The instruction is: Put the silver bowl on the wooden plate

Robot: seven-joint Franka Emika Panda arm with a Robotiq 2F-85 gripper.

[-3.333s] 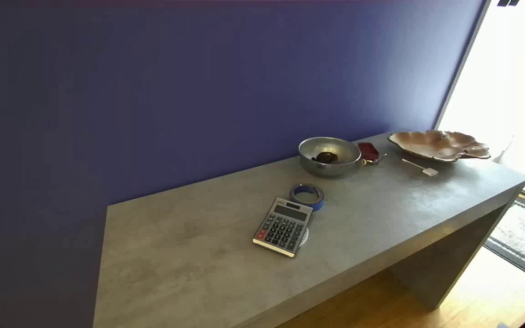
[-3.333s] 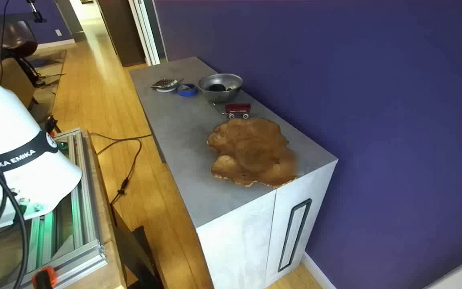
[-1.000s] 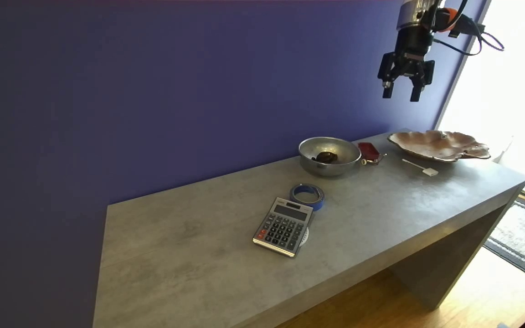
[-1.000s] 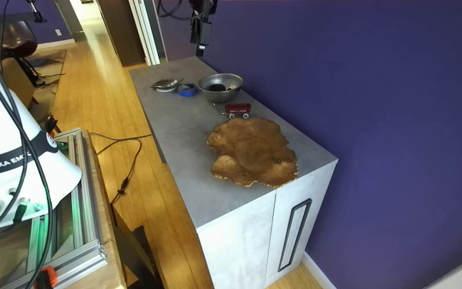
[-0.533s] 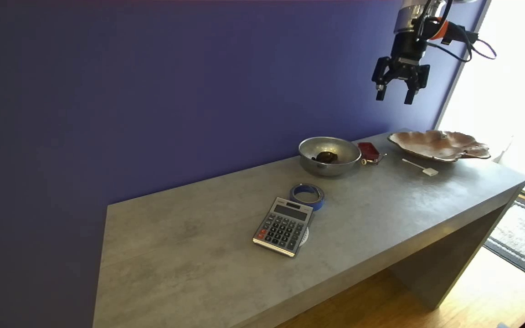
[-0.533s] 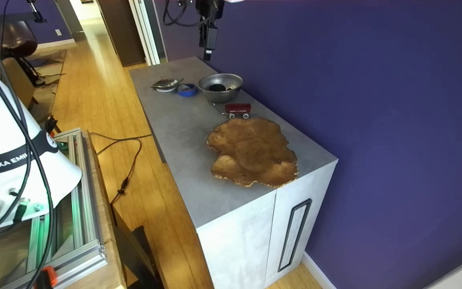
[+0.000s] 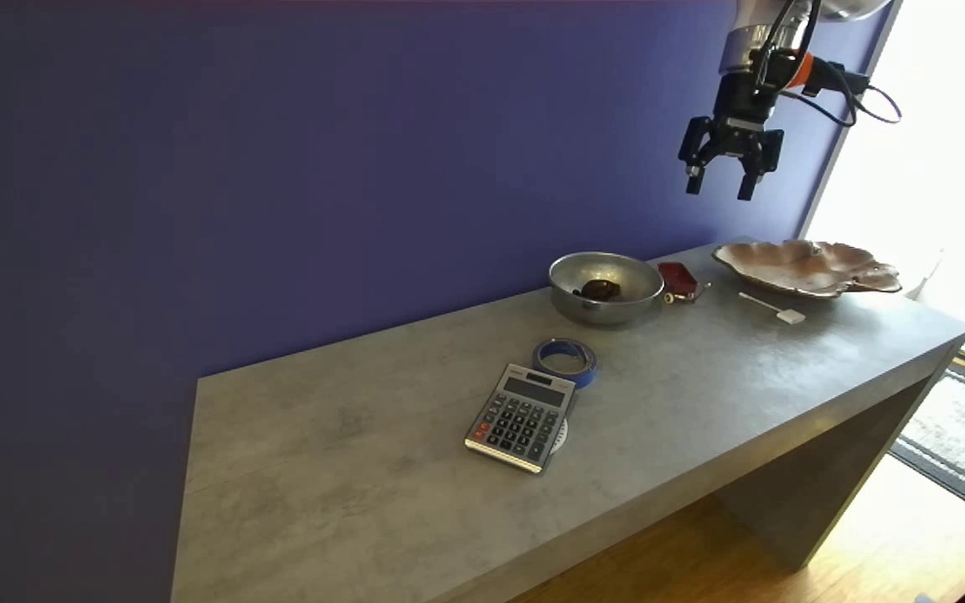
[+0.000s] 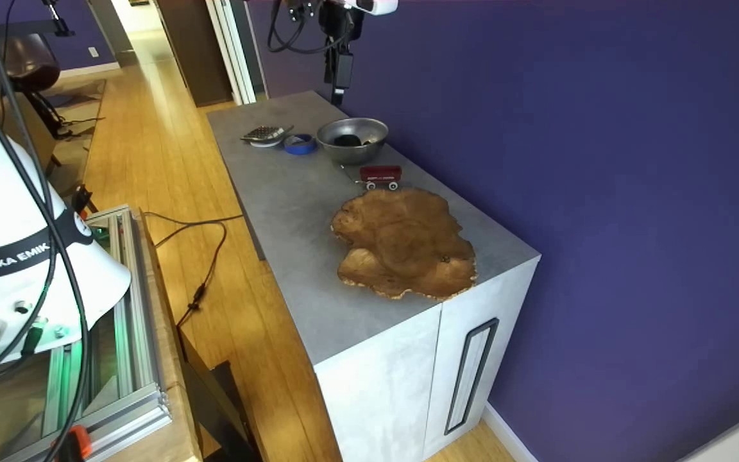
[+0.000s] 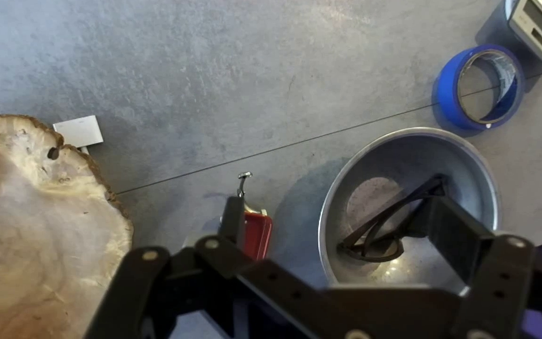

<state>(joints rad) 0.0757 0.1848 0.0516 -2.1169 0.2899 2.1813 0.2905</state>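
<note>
The silver bowl point(image 7: 601, 310) stands upright on the grey table near the purple wall, also in an exterior view point(image 8: 351, 154). In the wrist view the bowl point(image 9: 393, 153) holds dark glasses point(image 9: 379, 258). The wooden plate point(image 7: 801, 266) lies flat at the table's end by the window; it also shows in an exterior view point(image 8: 408, 237) and at the left of the wrist view point(image 9: 50, 235). My gripper point(image 7: 719, 193) is open and empty, in the air well above the table, between bowl and plate. In the wrist view one finger overlaps the bowl's inside, the other the red wagon.
A red toy wagon point(image 8: 381, 173) stands between bowl and plate. A white adapter point(image 7: 791, 316) lies beside the plate. A blue tape roll point(image 7: 586, 370) and a calculator point(image 7: 524, 419) lie on the bowl's other side. The purple wall point(image 7: 415, 167) runs along the table's back edge.
My gripper has come into view since the oldest frames. Over the last second it has moved down and a little toward the bowl, staying open. The bowl, plate and other objects have not moved.
</note>
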